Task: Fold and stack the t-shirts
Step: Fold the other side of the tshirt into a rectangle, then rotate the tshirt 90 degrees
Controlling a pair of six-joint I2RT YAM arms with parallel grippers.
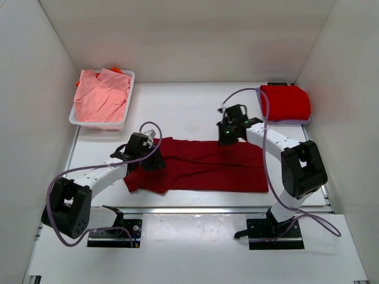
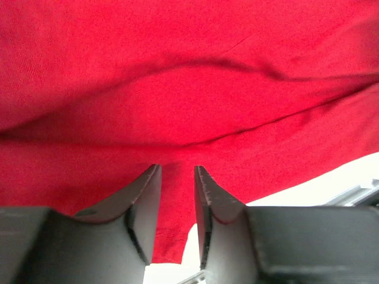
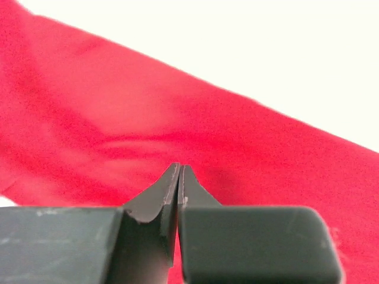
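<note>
A dark red t-shirt [image 1: 207,165] lies spread flat across the middle of the table. My left gripper [image 1: 148,155] is down on its left part, near the sleeve. In the left wrist view that gripper [image 2: 177,168] is open, and red cloth [image 2: 177,89] with a hem shows in the gap between its fingers. My right gripper [image 1: 228,137] sits at the shirt's far edge. Its fingers [image 3: 179,167] are pressed together with their tips above the red fabric [image 3: 106,118], holding nothing. A folded red shirt [image 1: 285,102] lies at the back right.
A white bin [image 1: 77,118] at the back left holds crumpled pink shirts [image 1: 102,92]. White walls close in the table on the left, right and back. A metal rail [image 1: 225,209] runs along the near edge, just beyond the arm bases.
</note>
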